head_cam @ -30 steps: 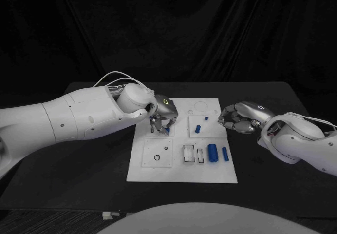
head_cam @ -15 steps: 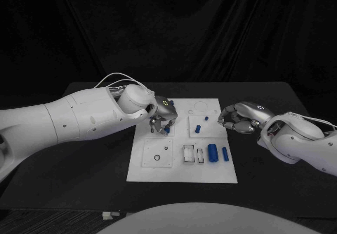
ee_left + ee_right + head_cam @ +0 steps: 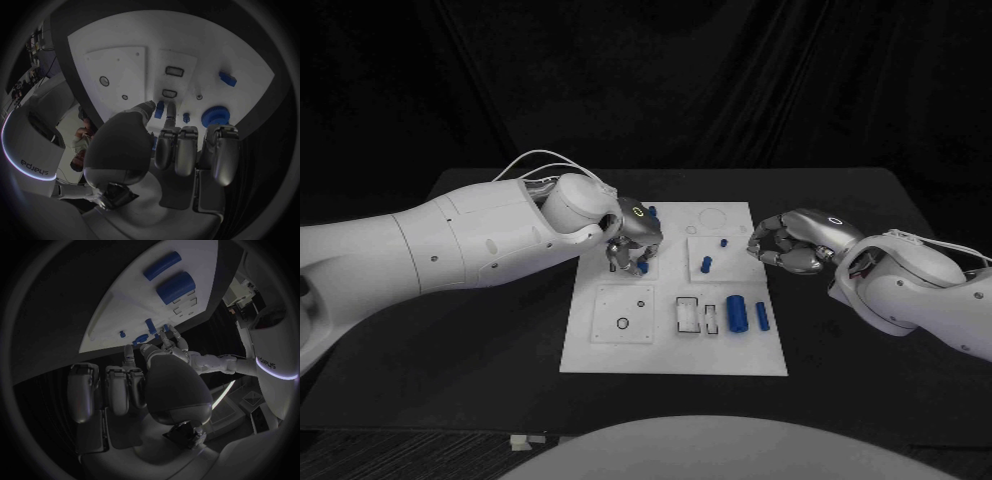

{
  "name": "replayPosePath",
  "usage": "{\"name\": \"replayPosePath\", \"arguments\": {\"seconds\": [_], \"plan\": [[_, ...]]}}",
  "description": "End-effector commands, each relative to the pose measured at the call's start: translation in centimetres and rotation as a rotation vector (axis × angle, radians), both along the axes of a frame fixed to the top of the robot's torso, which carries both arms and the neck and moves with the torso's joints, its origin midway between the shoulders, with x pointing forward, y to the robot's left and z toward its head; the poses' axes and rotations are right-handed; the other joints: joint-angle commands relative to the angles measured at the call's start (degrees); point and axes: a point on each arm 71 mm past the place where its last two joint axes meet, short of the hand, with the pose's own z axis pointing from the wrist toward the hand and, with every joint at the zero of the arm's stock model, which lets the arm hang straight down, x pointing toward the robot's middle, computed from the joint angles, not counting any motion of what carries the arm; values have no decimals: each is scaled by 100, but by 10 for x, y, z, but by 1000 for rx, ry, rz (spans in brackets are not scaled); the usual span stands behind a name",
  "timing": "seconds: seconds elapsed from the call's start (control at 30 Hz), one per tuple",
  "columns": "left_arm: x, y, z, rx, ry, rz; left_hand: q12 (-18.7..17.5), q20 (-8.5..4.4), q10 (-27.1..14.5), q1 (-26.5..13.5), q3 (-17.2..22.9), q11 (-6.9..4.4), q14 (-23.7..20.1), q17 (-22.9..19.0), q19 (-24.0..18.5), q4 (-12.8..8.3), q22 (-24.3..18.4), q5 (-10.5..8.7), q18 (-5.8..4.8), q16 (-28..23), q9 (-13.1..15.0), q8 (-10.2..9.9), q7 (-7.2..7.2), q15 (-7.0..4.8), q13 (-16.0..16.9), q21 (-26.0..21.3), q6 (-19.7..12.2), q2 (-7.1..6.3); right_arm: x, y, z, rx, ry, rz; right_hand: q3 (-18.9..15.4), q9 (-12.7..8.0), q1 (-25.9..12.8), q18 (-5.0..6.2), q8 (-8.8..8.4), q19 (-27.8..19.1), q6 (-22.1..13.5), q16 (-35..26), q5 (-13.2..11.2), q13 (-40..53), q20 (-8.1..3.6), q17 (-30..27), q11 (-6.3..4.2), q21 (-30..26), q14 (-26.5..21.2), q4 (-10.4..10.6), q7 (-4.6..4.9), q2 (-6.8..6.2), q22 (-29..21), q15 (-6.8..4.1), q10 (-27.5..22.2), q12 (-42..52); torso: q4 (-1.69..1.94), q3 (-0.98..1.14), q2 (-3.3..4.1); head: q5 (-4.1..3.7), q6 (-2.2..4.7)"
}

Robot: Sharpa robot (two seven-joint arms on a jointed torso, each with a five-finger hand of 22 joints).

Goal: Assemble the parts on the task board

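Pinching a small blue part (image 3: 159, 109) over the task board (image 3: 733, 355), left hand (image 3: 633, 245) fingers-down; right hand (image 3: 790, 243) curled, empty.

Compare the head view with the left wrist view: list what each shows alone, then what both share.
Head view alone: the right hand curled beside the task board, and two blue cylinders lying side by side.

Left wrist view alone: a blue gear and a small blue block.

Both: the left hand, its fingers at a small blue part.

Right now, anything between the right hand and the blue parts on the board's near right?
Nothing visible. The right hand hovers at the task board's right edge; bare board lies between it and the two blue cylinders.
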Motion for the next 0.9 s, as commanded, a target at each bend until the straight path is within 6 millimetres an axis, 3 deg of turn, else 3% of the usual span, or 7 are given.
{"name": "replayPosePath", "arguments": {"seconds": [0.03,0.9], "plan": [[-1,-1,-2,9,10,-1,20,36,598,66,44,2,616,1510,353,2,1407,25,41,15,6,-20,-25,16,1509,-20,19,14,-1,0,-1,-6,11,-8,31,-9,26,-58,-18,378,49,15,24,1509,48,1509,36,-31,595,8,0,-48,1346,27,589,15,1,-2,3,3,-1],[-2,-1,-6,9,8,9,20,29,598,-55,98,7,616,1510,315,46,1390,-60,54,15,31,-44,-7,16,1509,-64,34,12,-1,0,-2,-9,17,-10,38,-9,35,-52,-17,368,53,15,37,1509,48,1509,36,-51,595,6,0,-50,1339,27,589,15,2,1,1,-20,-1]]}}
